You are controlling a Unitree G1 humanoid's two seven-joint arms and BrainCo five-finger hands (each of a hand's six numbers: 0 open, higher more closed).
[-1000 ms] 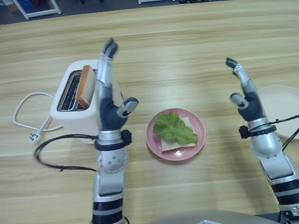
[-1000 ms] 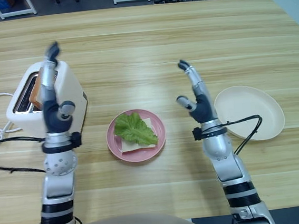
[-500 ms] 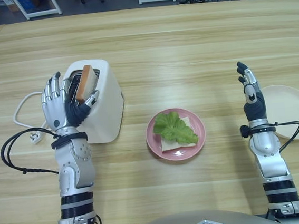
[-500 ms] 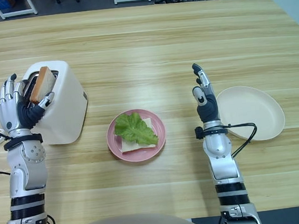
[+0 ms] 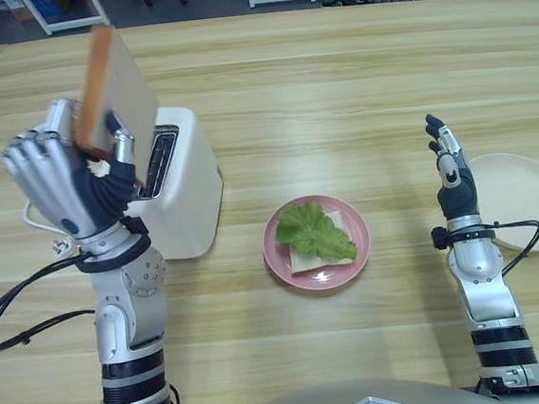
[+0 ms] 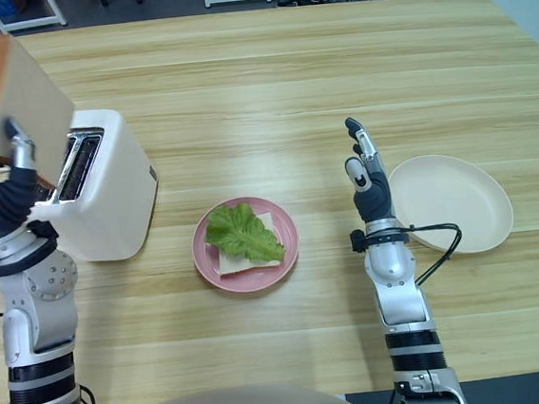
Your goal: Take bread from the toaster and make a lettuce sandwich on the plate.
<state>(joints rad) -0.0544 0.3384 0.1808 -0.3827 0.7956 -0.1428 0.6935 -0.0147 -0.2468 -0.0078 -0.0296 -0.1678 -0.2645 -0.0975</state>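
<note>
**Bread slice (image 5: 115,88) held above toaster (image 5: 177,187)**

Toward the left edge of the desk (image 5: 354,89), the left hand (image 5: 62,184) has its fingers clamped on the slice's lower edge. The slice is judged light, stiff and crumbly, so hold it gently by the edges. At mid-desk, the plate (image 5: 320,281) carries a base slice (image 5: 302,258) under lettuce (image 5: 315,231). The right hand (image 5: 450,170) is raised, fingers apart, empty.
</note>
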